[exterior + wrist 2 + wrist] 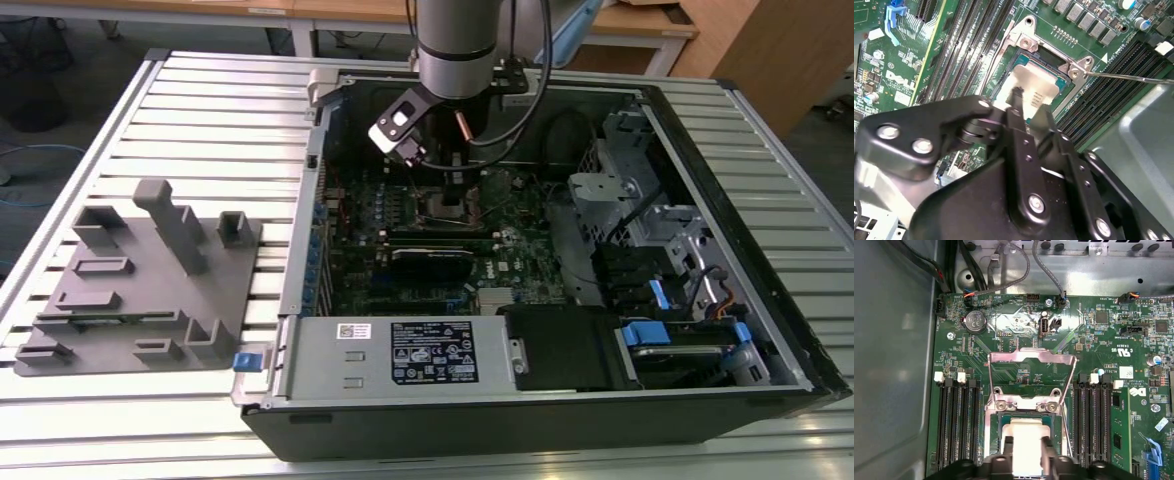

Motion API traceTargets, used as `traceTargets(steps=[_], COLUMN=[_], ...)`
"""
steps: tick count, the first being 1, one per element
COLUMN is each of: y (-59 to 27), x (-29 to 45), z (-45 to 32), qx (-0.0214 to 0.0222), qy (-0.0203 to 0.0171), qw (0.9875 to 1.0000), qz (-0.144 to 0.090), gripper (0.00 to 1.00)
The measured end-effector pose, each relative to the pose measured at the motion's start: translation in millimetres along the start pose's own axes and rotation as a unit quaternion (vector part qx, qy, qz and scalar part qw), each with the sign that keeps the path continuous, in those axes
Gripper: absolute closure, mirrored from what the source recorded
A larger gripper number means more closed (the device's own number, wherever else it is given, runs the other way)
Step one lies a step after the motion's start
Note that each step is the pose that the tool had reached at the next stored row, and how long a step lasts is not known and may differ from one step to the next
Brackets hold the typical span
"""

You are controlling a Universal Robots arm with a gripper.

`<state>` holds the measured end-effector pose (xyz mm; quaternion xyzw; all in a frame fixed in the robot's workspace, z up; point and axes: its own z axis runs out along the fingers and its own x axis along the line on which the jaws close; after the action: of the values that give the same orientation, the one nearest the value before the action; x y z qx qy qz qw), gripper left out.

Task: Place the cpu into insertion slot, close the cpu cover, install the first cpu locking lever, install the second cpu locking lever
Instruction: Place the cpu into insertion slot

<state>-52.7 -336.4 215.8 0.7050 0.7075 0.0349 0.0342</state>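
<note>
The cpu [1026,430], a small square chip with a silvery top, lies low in the insertion slot [996,426] on the green board. My gripper [1027,442] hangs straight over it, its black fingers still closing, so it is not shut on the cpu [1031,82]. The cpu cover [1031,360], a thin silvery frame, stands tilted up and open behind the slot. A thin wire locking lever [1129,77] sticks out free beside the socket. In the exterior view the gripper [458,185] reaches down into the open computer case at the slot [447,207].
Long black memory slots [956,425] flank the socket on both sides. Case walls [894,365] and loose cables [1004,270] stand close by. A power supply with a black label [434,352] fills the case front. A grey fixture block [140,280] sits on the slatted table at the exterior view's left.
</note>
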Motion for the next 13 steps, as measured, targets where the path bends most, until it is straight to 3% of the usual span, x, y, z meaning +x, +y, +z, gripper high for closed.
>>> traceTargets(steps=[1,4,6,13], y=[0.0,0.0,0.0,0.0], x=[0.0,0.0,0.0,0.0], z=[0.0,-0.1,-0.1,-0.1], qx=[0.0000,0.0000,0.0000,0.0000], qy=[0.0000,-0.0001,0.0000,-0.0001], qw=[1.0000,1.0000,1.0000,1.0000], qz=[0.000,0.000,0.000,0.000], gripper=[0.65,0.82,0.88,0.89])
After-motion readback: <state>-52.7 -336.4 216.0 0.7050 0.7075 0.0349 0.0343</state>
